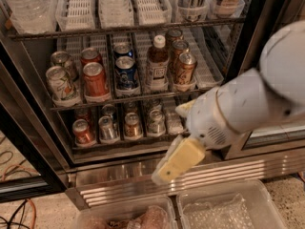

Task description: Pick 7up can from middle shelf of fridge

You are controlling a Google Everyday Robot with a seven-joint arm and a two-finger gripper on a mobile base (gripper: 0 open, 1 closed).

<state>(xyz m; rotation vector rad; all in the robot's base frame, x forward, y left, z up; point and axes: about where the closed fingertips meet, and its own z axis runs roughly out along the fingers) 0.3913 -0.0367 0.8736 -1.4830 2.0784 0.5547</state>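
The fridge (28, 128) stands open. Its middle shelf (205, 75) holds two pale 7up cans with green print at the far left, one in front (60, 83) and one behind (62, 61). To their right stand red cans (95, 78), a blue can (125, 72), a bottle (156, 64) and brown cans (184, 68). My gripper (177, 160), with pale yellow fingers on a white arm, hangs low in front of the steel base grille (248, 171). It is below the middle shelf and well to the right of the 7up cans. It holds nothing that I can see.
The lower shelf holds several small cans (107, 128). The top shelf has clear lane trays (114, 4) and water bottles (26, 6). The dark door frame (250, 32) stands at the right. Two clear plastic bins (228, 209) sit on the floor, and cables (14, 209) lie at the left.
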